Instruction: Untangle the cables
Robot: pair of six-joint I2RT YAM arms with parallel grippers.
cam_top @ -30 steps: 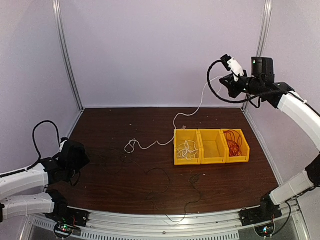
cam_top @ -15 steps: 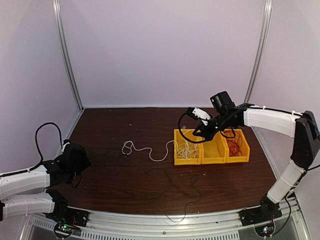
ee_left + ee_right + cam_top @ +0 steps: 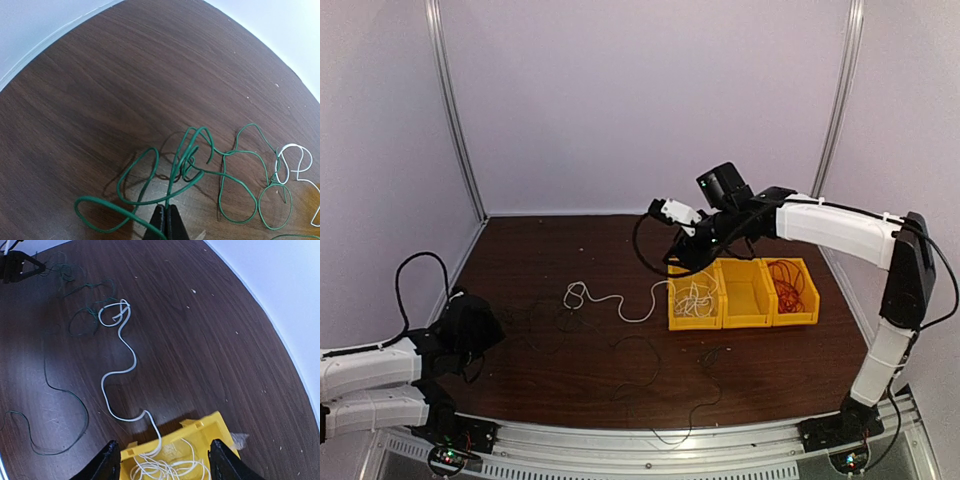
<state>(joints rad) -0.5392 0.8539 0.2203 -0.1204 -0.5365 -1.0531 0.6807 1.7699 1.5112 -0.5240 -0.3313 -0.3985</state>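
Note:
A white cable [image 3: 620, 303] runs from a loop on the table into the left yellow bin [image 3: 672, 312], where more of it lies coiled [image 3: 165, 471]. A red cable [image 3: 786, 282] fills the right bin. Thin dark green cables [image 3: 650, 372] sprawl over the table's front and left. My right gripper [image 3: 163, 444] hangs open just above the left bin, holding nothing. My left gripper [image 3: 165, 207] sits low at the table's left, shut on a green cable [image 3: 197, 150] whose loops spread ahead of it, next to the white cable's end [image 3: 295, 160].
Three yellow bins stand in a row right of centre; the middle bin [image 3: 746, 290] looks empty. Grey walls and metal posts close the table's back and sides. A small clear scrap [image 3: 240, 440] lies beside the left bin.
My right arm swung down from high at the back right to above the left bin and opened, letting go of the white cable, which now lies slack. The left gripper stayed shut, barely moving.

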